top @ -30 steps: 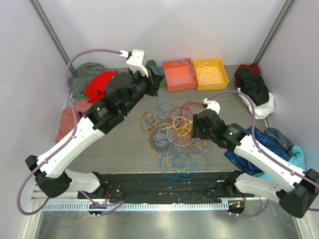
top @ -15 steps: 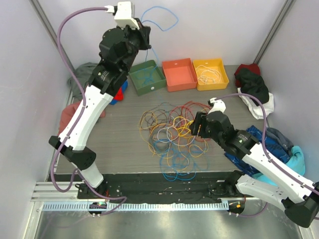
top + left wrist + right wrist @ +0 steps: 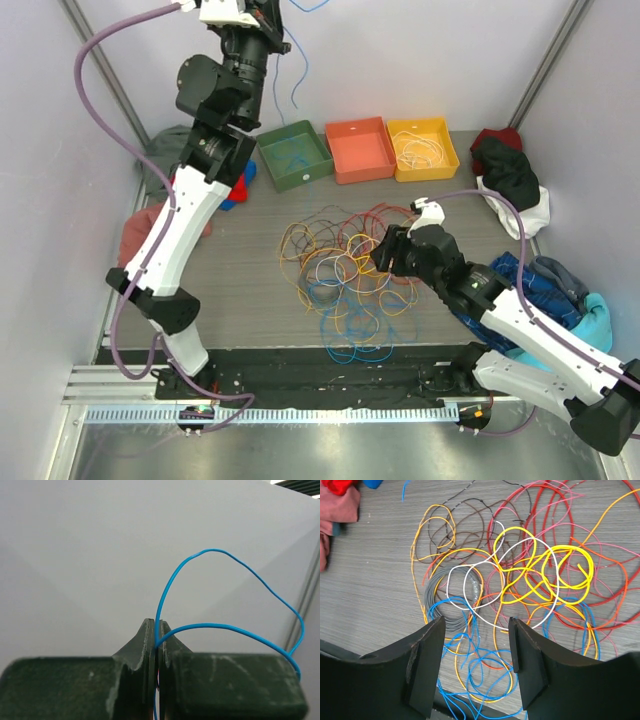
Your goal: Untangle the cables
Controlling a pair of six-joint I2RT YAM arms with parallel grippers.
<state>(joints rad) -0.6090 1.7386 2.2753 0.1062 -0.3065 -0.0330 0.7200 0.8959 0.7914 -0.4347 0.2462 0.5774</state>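
A tangle of thin cables (image 3: pixel 345 268) in yellow, orange, red, blue, white and brown lies on the table's middle. My left gripper (image 3: pixel 272 14) is raised high against the back wall and is shut on a blue cable (image 3: pixel 298 70) that dangles above the green tray. In the left wrist view the jaws (image 3: pixel 156 630) pinch the blue cable (image 3: pixel 215 551), which loops up and to the right. My right gripper (image 3: pixel 385 255) is open and empty, hovering over the tangle's right side. In the right wrist view its fingers (image 3: pixel 476 625) frame blue and orange loops of the tangle (image 3: pixel 540 587).
Three trays stand at the back: a green tray (image 3: pixel 293 172) with blue cable in it, an orange tray (image 3: pixel 362 170), and a yellow tray (image 3: pixel 445 150) holding pale cables. Cloths lie at the left (image 3: pixel 150 235) and at the right (image 3: pixel 510 175), (image 3: pixel 570 290).
My left arm has risen from well above the table near the trays to high against the back wall, lifting the blue cable. My right gripper has shifted slightly left over the tangle.
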